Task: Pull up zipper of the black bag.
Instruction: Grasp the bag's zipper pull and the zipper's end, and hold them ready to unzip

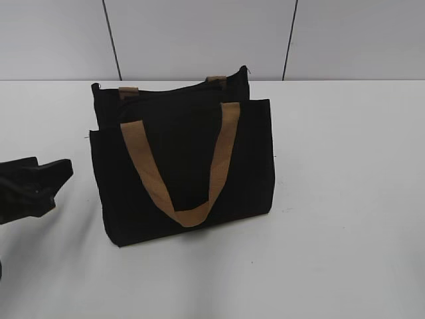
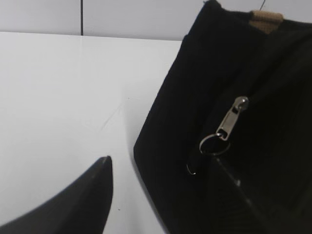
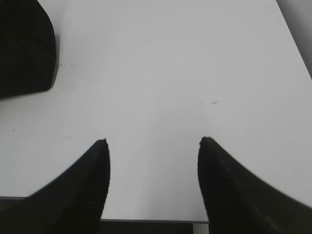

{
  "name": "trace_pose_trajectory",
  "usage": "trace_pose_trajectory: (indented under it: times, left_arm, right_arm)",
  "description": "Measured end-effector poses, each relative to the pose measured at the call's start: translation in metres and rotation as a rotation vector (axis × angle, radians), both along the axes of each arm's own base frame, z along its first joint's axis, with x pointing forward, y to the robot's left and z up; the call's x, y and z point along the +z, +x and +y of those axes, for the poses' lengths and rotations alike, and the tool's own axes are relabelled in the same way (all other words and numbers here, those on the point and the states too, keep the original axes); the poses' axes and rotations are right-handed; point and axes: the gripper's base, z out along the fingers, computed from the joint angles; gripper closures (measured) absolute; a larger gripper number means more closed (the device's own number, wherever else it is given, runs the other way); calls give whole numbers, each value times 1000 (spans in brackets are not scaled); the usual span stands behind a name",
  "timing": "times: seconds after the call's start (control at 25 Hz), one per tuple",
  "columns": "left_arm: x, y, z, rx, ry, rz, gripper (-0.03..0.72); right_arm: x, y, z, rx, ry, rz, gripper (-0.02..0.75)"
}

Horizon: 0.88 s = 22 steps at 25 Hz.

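Left gripper (image 2: pixel 161 170) is sitting at the bag's left end, its fingers spread wide and holding nothing; in the left wrist view one dark fingertip (image 2: pixel 100 178) is showing over bare table, while the other is hard to separate from the black fabric, so I cannot tell whether it is touching the black bag (image 1: pixel 186 159). That bag is standing upright near the middle of the white table (image 1: pixel 345 199), front pocket panel facing the exterior camera, one tan handle (image 1: pixel 192 179) hanging down across it in a loop. Its upright stance is keeping the top edge, and the zipper (image 2: pixel 233 117) along it, reachable from the side. The silvery pull tab with its small ring (image 2: pixel 214 145) is dangling at the bag's left end, just beside the gripper opening, which is probably why this arm is approaching low from that side. Right gripper (image 3: pixel 153 156) is hanging over empty table well apart from the bag, fingers wide, carrying nothing; a dark shape at the upper left of its view is likely the bag. Judgement: grasp not yet made; the tab looks small and free-swinging, so closing on it is going to need careful alignment.
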Motion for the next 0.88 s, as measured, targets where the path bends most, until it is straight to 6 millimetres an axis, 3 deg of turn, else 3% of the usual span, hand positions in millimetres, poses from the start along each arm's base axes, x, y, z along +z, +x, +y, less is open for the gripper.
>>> trace_pose_trajectory:
  times: [0.4, 0.88]
  left_arm:
    - [-30, 0, -15, -174, 42, 3, 222]
    - [-52, 23, -16, -164, 32, 18, 233]
  right_arm:
    - [0, 0, 0, 0, 0, 0, 288]
    - [0, 0, 0, 0, 0, 0, 288]
